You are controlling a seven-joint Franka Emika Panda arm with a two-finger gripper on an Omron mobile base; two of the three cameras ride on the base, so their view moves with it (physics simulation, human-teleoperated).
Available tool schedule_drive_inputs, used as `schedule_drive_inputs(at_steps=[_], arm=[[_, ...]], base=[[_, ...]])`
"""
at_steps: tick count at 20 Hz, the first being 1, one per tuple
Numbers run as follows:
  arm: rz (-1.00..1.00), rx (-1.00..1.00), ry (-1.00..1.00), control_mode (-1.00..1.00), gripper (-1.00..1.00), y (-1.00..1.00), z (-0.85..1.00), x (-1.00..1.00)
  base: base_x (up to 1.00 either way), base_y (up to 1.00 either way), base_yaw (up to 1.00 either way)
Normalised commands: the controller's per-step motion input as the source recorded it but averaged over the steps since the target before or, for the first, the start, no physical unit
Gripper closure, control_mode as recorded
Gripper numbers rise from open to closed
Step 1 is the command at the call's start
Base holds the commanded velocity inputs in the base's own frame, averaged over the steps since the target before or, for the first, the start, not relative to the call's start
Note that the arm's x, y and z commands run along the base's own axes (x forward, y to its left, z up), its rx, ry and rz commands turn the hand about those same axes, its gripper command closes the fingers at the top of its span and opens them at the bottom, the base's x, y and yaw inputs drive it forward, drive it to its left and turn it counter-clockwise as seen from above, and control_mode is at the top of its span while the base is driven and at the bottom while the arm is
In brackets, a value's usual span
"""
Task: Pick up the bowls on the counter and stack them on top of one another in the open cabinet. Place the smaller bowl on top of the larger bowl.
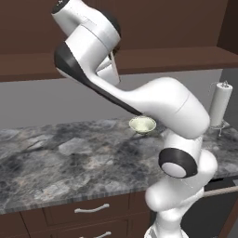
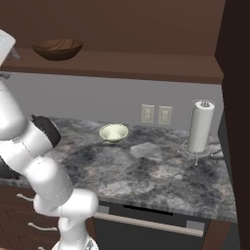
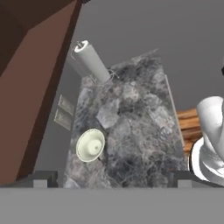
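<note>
The larger bowl (image 2: 57, 49), wide and dark brown with wood grain, sits on the shelf board of the open cabinet (image 2: 146, 66). The smaller bowl (image 1: 142, 124) (image 2: 114, 132), pale cream-green, stands upright on the grey marbled counter (image 1: 69, 158) near the back wall. In the hand view the smaller bowl (image 3: 90, 145) lies far below and left of my gripper (image 3: 111, 178). The two fingertips (image 3: 43, 177) stand wide apart with nothing between them. My arm reaches up to shelf height, left of the larger bowl.
A paper towel roll on a wire stand (image 2: 200, 127) (image 1: 220, 104) (image 3: 92, 61) occupies the counter's right end. Two wall outlets (image 2: 155, 114) sit behind the counter. Drawers with silver handles (image 1: 93, 209) and a dark appliance front (image 2: 146, 229) lie below the slab.
</note>
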Motion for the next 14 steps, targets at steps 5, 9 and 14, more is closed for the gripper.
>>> schedule_drive_inputs(at_steps=[5,9,14], arm=[[0.0,0.0,-0.01,-1.0,-1.0,-0.34,-0.62,-0.52],[0.04,0.0,-0.04,-1.0,-1.0,-0.38,-0.57,-0.37],[0.13,0.03,-0.07,-1.0,-1.0,-0.28,-0.37,-0.03]], base=[[0.0,0.0,0.0],[0.0,0.0,0.0],[0.0,0.0,0.0]])
